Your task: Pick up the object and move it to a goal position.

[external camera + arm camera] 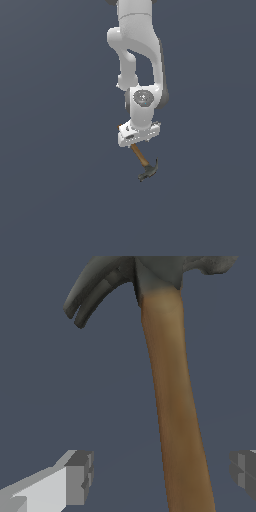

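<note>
The object, a small claw hammer (145, 164) with a brown wooden handle and a dark grey head, shows below the white hand in the exterior view. Its handle runs up under my gripper (134, 144). In the wrist view the handle (172, 406) passes between the two fingers, with the curved claw (92, 293) at its far end. My gripper (162, 473) is open. One fingertip (80, 476) and the other (245, 471) stand on either side of the handle, each with a gap to the wood. The handle's end is hidden under the hand.
A plain dark blue-grey surface (55, 200) fills both views. The white arm (137, 45) comes down from the top of the exterior view. No goal marker is visible.
</note>
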